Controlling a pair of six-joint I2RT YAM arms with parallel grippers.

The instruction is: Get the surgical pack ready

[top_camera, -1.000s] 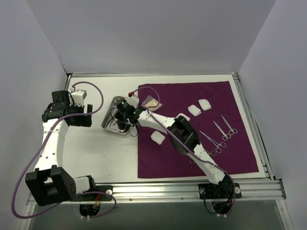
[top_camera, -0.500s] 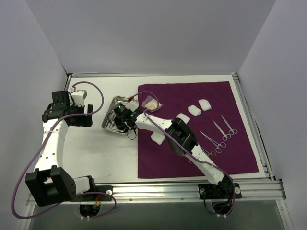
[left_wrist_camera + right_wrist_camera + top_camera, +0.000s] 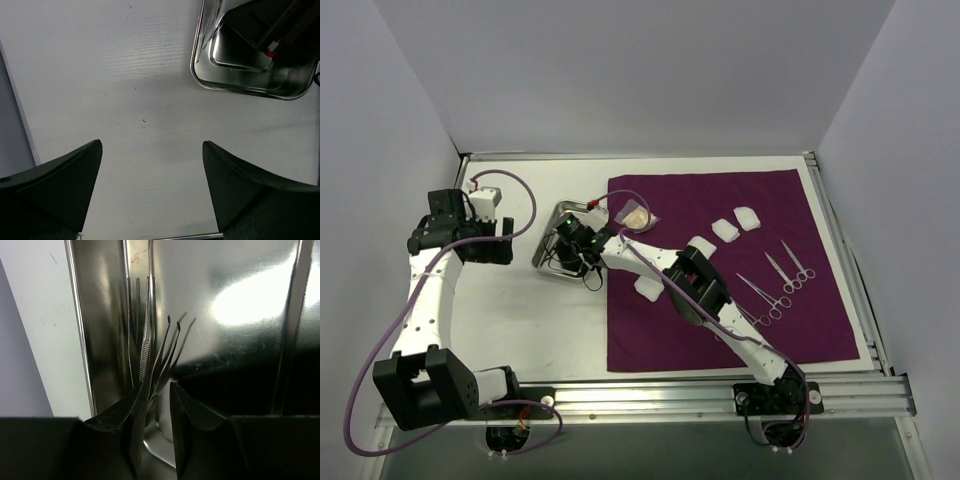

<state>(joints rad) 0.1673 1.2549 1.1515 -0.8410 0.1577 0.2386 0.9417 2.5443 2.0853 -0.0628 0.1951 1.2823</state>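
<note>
1. Count, cloth: one purple cloth [image 3: 650, 340], spread flat over the right half of the white table [image 3: 540, 330].
2. Count, tray: one steel tray [image 3: 235, 80], on bare table just beside the cloth's left edge, toward the far corner.
3. Count, gauze pads [image 3: 726, 229]: four white. Two lie side by side on the far-right part of the cloth, one lies beside the right arm, and one lies on the cloth near its left edge, close to the tray. A fifth small piece [image 3: 638, 215], white-edged with a tan centre, lies on the far-left part of the cloth.
4. Count, scissor-like instruments [image 3: 761, 296]: at least four in a row on the right part of the cloth, apart from each other, ring handles toward the near side.
5. At least two more thin instruments lie inside the tray, their tips doubled by the mirror floor.
6. Right arm [image 3: 720, 300]: base at the near right, stretched diagonally across the cloth to the far left, wrist tipped down into the tray.
7. Right gripper [image 3: 157, 390]: fingers stand narrowly parted with one thin instrument's shanks in the gap. Whether the pads press on it, I cannot tell from the wrist view.
8. Left arm [image 3: 425, 300]: base at the near left, links rising along the left side, wrist turned toward the tray.
9. Left gripper [image 3: 152, 145]: released, fingers spread wide over bare table with nothing between them. The tray's corner lies ahead of it.
</note>
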